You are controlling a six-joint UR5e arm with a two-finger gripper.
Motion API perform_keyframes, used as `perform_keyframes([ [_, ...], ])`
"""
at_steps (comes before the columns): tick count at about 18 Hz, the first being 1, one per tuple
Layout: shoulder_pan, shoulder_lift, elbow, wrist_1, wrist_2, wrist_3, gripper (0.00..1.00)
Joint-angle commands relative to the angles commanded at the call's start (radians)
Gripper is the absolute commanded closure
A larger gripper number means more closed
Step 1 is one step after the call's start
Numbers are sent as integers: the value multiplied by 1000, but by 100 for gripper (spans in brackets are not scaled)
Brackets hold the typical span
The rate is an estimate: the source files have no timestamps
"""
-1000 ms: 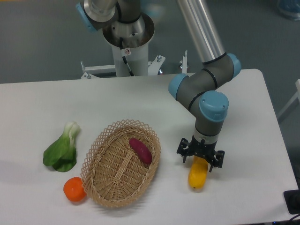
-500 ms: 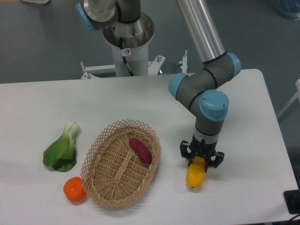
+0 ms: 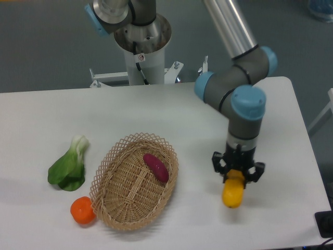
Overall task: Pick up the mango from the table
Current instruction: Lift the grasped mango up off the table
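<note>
Right of the basket (image 3: 134, 182), over the table (image 3: 47, 114): gripper (image 3: 237, 174) clamped on the mango (image 3: 233, 191) at its upper end, lower end hanging free, likely for lifting.

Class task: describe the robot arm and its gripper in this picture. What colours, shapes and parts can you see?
The arm is a silver metal tube joined by dark grey cylindrical joints with light blue round caps. A small black two-finger gripper sits at its end. A pale base column with a small sticker stands behind the table.
</note>
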Motion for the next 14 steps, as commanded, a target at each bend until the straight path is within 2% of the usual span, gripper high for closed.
perform_keyframes([
  [2,8,9,35,-34,2,0,56],
  [5,23,28,103,-132,0,5,56],
  [8,55,57,167,-279,-3,20,56],
  [10,75,77,186,-343,-11,41,56],
  [12,115,89,174,-385,-11,75,56],
  [14,130,110,187,-431,-23,118,59],
])
